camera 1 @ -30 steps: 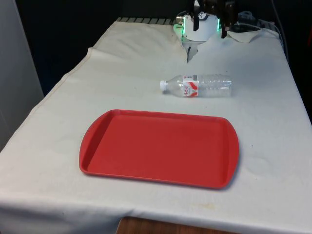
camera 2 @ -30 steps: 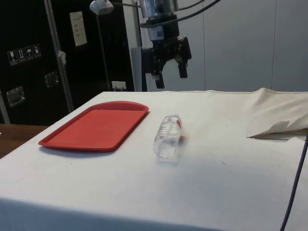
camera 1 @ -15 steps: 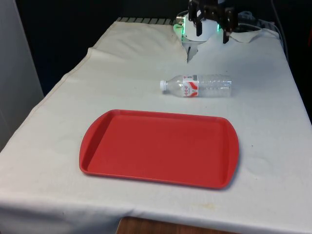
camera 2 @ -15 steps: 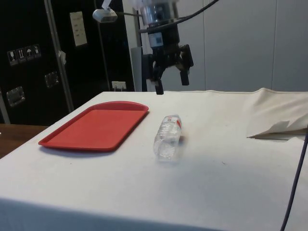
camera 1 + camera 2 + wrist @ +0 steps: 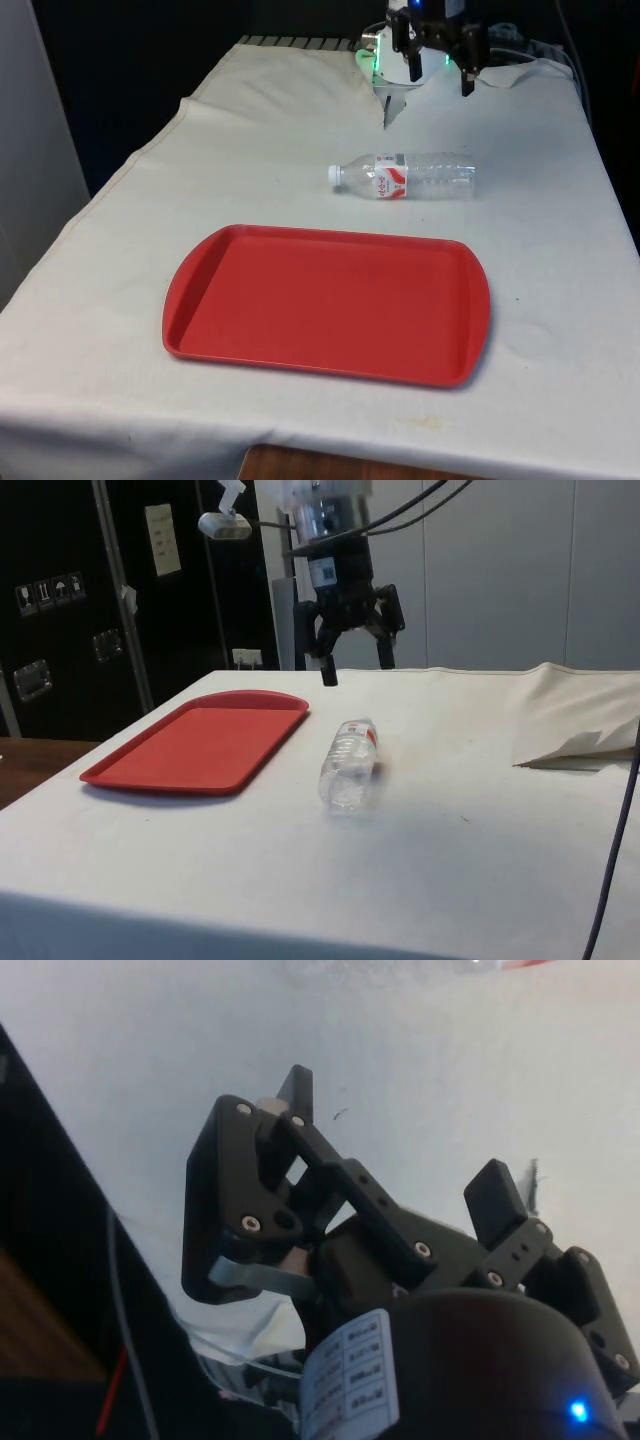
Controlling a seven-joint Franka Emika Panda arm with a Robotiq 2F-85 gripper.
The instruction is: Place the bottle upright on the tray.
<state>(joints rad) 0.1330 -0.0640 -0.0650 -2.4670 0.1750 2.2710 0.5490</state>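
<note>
Two black fingers (image 5: 327,670) of the gripper (image 5: 355,666) stand spread wide apart with nothing between them, hanging in the air above the far part of the bench (image 5: 560,240). In the front view the gripper (image 5: 440,68) sits beyond the bottle, well apart from it. In the wrist view the gripper (image 5: 395,1175) points down at bare white cloth (image 5: 150,1050).

The clear plastic water bottle (image 5: 404,176) lies on its side on the cloth, between the gripper and the tray. Its white cap (image 5: 336,175) points to the front view's left, and a red and white label (image 5: 390,177) wraps the part near the neck. In the side view the bottle (image 5: 347,763) lies just beside the tray's edge, not touching it.

The red tray (image 5: 200,300) rests flat on the near half of the bench with nothing on it; in the side view the tray (image 5: 195,745) lies toward the dark cabinets (image 5: 60,600).
</note>
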